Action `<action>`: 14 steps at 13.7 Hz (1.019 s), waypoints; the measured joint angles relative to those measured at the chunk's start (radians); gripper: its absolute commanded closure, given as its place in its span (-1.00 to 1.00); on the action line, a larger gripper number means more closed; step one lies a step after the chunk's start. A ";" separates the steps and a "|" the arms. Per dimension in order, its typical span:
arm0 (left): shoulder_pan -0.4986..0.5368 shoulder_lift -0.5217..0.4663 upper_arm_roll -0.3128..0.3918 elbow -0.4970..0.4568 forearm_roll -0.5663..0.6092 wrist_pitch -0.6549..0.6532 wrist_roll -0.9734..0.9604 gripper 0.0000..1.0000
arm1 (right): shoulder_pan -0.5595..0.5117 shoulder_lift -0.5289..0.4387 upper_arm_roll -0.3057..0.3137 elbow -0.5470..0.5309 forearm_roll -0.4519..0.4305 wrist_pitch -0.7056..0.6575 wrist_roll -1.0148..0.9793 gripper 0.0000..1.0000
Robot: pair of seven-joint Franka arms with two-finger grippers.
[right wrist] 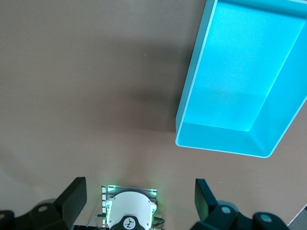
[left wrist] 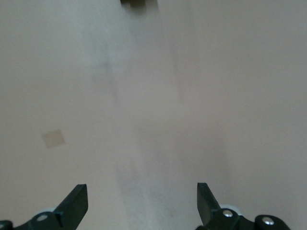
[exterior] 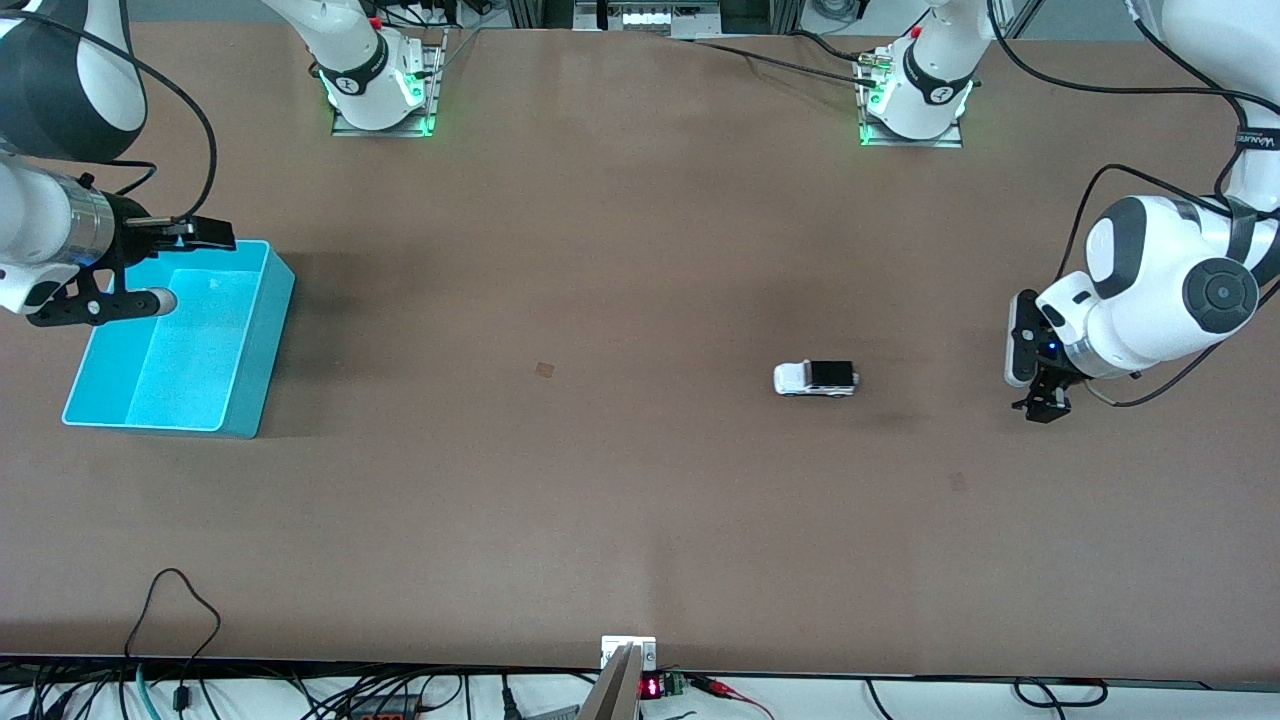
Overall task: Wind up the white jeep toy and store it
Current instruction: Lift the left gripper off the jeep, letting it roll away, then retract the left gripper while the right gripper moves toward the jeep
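The white jeep toy [exterior: 815, 378], small and boxy with a black roof panel, stands on its wheels on the brown table, toward the left arm's end. My left gripper [exterior: 1040, 404] hangs low over the table beside the jeep, nearer that end, and is open. The left wrist view shows its open fingers [left wrist: 76, 203] over bare tabletop with nothing between them; only the jeep's dark end shows there, at the top edge. My right gripper [exterior: 186, 268] is open above the turquoise bin [exterior: 262, 340], over the rim nearest the robots' bases. Its fingers [right wrist: 76, 196] hold nothing.
The turquoise bin [right wrist: 194, 81] holds nothing and sits at the right arm's end of the table. The two arm bases [exterior: 378, 90] [exterior: 915, 100] stand along the table edge farthest from the front camera. Small faint marks [exterior: 545, 370] dot the tabletop. Cables run along the nearest edge.
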State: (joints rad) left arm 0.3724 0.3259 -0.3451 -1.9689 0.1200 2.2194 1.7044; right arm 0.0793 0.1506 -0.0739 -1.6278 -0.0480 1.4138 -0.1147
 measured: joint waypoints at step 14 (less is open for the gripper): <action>-0.194 -0.017 -0.001 0.007 -0.034 0.000 -0.511 -1.00 | -0.001 0.000 0.000 0.000 0.000 0.000 0.000 -1.00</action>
State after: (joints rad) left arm 0.1786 0.3086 -0.3461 -1.9616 0.0864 2.2192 1.1935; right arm 0.0787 0.1508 -0.0742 -1.6278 -0.0480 1.4138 -0.1147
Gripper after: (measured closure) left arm 0.000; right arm 0.000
